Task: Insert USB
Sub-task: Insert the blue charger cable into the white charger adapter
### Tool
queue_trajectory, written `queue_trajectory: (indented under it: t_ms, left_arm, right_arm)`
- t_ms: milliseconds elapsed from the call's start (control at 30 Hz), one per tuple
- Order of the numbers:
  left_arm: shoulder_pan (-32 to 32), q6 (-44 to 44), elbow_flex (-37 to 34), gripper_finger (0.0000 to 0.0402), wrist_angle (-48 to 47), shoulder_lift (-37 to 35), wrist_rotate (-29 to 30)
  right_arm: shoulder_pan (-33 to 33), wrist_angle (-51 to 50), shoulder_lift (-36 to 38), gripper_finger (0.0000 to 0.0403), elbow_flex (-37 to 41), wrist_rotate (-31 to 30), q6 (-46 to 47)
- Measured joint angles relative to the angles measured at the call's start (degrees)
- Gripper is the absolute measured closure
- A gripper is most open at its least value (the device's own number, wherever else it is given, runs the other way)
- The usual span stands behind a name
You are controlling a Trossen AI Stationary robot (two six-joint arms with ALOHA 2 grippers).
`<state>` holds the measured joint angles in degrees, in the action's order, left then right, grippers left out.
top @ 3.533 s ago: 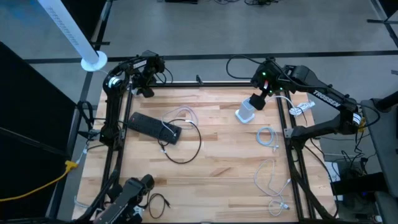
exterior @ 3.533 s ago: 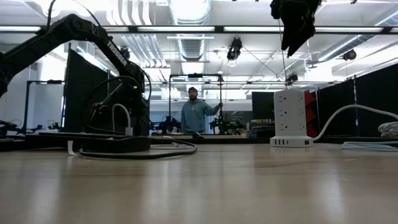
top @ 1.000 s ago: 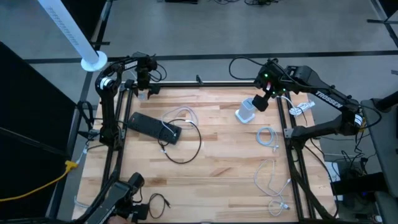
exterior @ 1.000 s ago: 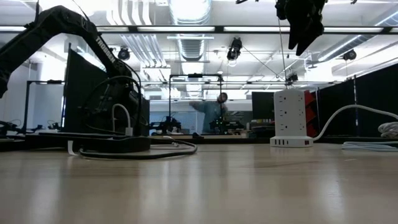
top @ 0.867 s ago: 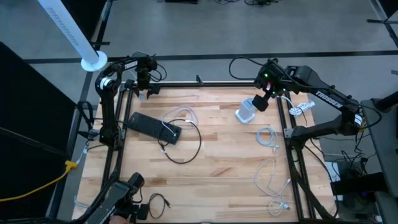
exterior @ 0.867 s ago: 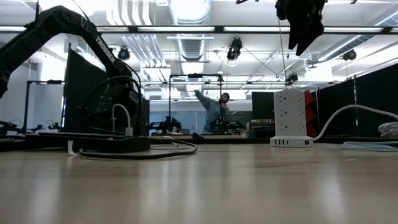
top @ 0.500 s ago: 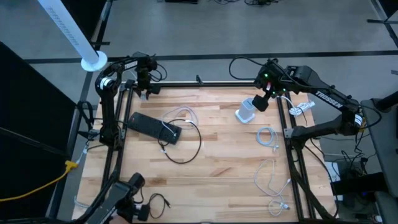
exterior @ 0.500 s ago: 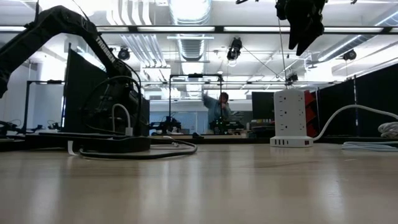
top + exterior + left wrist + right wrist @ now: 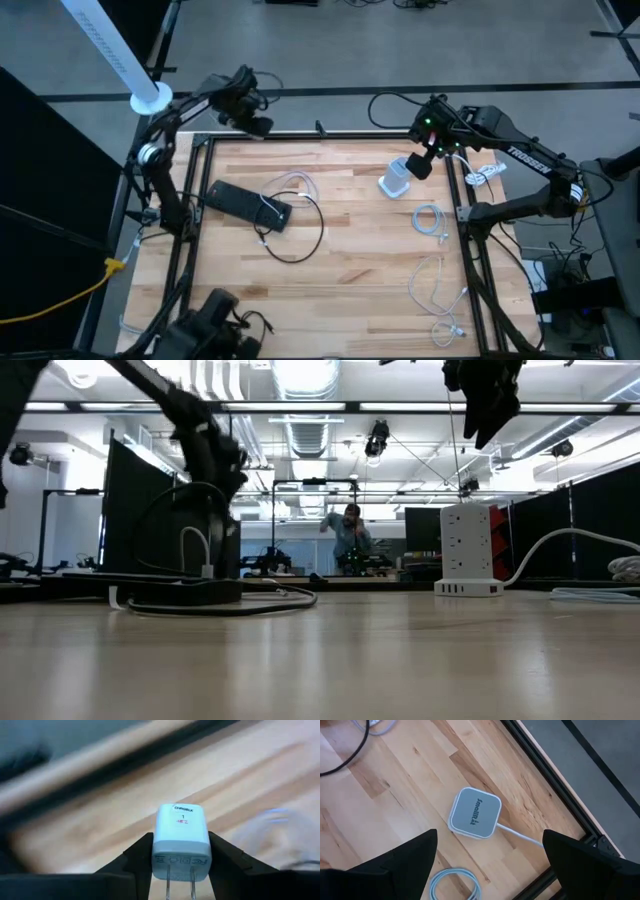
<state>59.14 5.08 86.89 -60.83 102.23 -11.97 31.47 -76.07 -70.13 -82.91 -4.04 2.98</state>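
Left claw (image 9: 181, 870): closed on white charger block (image 9: 180, 841), fingers (image 9: 129, 862) pressed against both of its sides, two metal prongs pointing back toward the wrist. Printed label reads "CHRGBLK" with "1" beneath. Background in the left wrist view smeared; wooden tabletop (image 9: 360, 270) and a dark frame rail recognisable behind the block. In the high view, left claw (image 9: 250, 110) raised over the far left corner of the tabletop, at the frame edge.

Right claw (image 9: 418, 163): jaws spread wide, nothing held. Positioned above the white power tower (image 9: 395, 180) near the far right side of the tabletop. In the right wrist view, tower (image 9: 475, 812) seen from its top face, white cord running off toward the frame rail, both fingers (image 9: 405, 857) well apart to either side. In the low view, tower (image 9: 468, 550) upright on the tabletop.

Black power strip (image 9: 247, 203) flat on the left half of the tabletop, white cable (image 9: 290, 187) looped just beside it, black cable (image 9: 300, 235) curving past it. Coiled white cable (image 9: 430, 220) near the right rail.

Person (image 9: 349, 540) in the room beyond the tabletop.
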Motion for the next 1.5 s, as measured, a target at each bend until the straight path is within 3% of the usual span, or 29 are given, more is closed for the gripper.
queue_trajectory:
  t_ms: [400,633,833,1000,1100,1233,1333,1500]
  left_arm:
    - [-19.16,-4.55,-0.31,0.0273,19.07,-13.51,-10.50]
    - [-27.89,-3.54,-1.56,0.0273,30.22,-16.87,-24.79]
    - [-31.23,2.41,-12.51,0.0273,47.60,-23.53,-38.05]
    - [-32.87,14.49,-26.08,0.0273,72.44,-29.26,-49.73]
    - [-34.36,26.48,-32.81,0.0273,92.22,-31.26,-51.13]
    - [-35.52,39.26,-38.92,0.0273,114.71,-32.00,-47.16]
    - [-35.91,43.53,-41.48,0.0273,120.24,-32.02,-43.53]
    - [-37.26,43.50,-43.32,0.0273,120.16,-32.21,-37.67]
  right_arm:
    - [-5.34,-0.97,-0.11,0.0057,0.74,2.56,8.56]
    - [-10.49,-9.96,-0.07,0.0057,4.78,4.59,21.69]
    - [-19.96,-12.87,-0.04,0.0057,6.71,11.68,33.08]
    - [-28.90,-13.16,0.07,0.0057,6.71,13.43,41.03]
    - [-31.48,-13.03,0.07,0.0057,6.85,13.44,43.41]
    - [-32.77,-13.01,0.11,0.0057,7.02,12.92,45.67]
    - [-34.48,-13.03,0.11,0.0057,7.12,12.24,45.57]
    - [-39.55,-12.93,0.11,0.0057,8.58,9.40,41.52]
